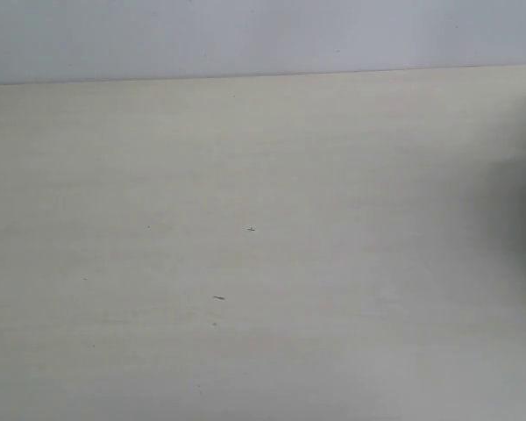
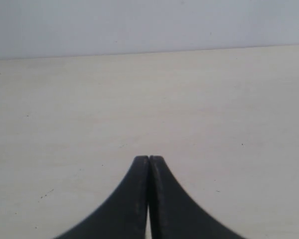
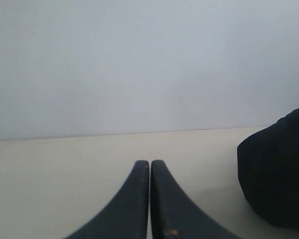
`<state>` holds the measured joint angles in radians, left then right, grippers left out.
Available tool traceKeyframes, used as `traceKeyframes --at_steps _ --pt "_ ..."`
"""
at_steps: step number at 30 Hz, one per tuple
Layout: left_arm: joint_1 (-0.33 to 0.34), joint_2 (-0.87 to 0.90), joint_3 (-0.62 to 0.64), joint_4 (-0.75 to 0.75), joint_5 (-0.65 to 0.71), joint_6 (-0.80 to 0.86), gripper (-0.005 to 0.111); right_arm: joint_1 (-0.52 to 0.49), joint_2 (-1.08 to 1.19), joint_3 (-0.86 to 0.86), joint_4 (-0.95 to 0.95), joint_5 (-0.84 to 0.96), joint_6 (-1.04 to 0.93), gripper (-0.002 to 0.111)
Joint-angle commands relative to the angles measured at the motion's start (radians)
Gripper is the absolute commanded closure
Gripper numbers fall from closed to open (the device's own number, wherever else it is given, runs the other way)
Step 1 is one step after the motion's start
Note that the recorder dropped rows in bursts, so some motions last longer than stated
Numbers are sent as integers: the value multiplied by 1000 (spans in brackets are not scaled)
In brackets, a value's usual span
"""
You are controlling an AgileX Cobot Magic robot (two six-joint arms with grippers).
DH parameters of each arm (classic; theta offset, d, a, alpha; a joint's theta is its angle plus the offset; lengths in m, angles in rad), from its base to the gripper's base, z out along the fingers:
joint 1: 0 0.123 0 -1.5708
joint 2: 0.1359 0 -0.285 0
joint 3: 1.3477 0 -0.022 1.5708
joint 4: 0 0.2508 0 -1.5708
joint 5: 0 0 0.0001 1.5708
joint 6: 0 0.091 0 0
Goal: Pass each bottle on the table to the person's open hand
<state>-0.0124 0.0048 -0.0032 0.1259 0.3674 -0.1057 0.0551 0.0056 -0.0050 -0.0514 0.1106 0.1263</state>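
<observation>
Stretching ahead of closed left jaws, closed right jaws: table (image 2: 189, 99).

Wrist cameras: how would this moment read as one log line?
left gripper: shut, empty | right gripper: shut, empty | pale beige wood-look table: no bottles in view | dark rounded object: unidentified

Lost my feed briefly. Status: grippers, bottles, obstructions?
Left gripper shut, empty. Right gripper shut, empty. No bottles in view on table. Unidentified dark object near right gripper.
</observation>
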Motion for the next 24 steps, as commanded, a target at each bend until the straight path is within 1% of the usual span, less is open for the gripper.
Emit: traceKeyframes --at_steps 1,24 --pt "2 -5 3 0 -4 -4 104 -4 -6 5 -11 -1 4 107" --pt "2 -5 3 0 -4 -4 104 -4 -6 5 15 -1 4 107"
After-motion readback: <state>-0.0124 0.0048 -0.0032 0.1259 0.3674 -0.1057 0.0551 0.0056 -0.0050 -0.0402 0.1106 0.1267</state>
